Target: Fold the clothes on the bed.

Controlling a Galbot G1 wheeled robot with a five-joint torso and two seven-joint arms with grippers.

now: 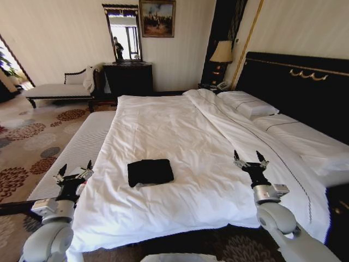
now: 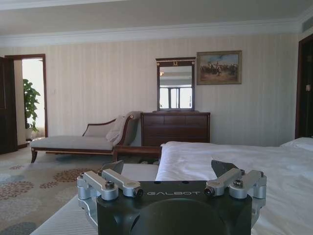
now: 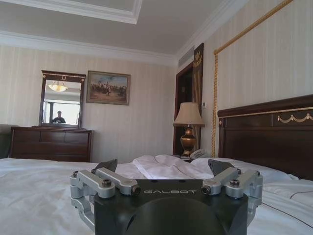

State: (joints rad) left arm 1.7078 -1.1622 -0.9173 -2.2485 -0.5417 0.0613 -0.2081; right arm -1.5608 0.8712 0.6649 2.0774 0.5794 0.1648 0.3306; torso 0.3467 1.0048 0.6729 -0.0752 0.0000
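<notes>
Lying folded into one compact black rectangle, the clothes (image 1: 150,171) are being carried by the white bed (image 1: 180,136) near its foot, between two pincers; two pillows (image 1: 248,103) are being propped against the dark headboard (image 1: 305,82); one chaise (image 1: 57,90), one dresser (image 1: 128,78), one mirror (image 1: 123,34), one painting (image 1: 157,18) and one lamp (image 1: 222,53) are being backed by striped walls; the left pincer (image 1: 74,169) and right pincer (image 1: 248,157) are being held wide, empty.

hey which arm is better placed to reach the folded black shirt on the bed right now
Probably the left. The left gripper hangs open at the bed's near-left edge, nearer the black shirt than the open right gripper, which sits farther across the duvet.
</notes>
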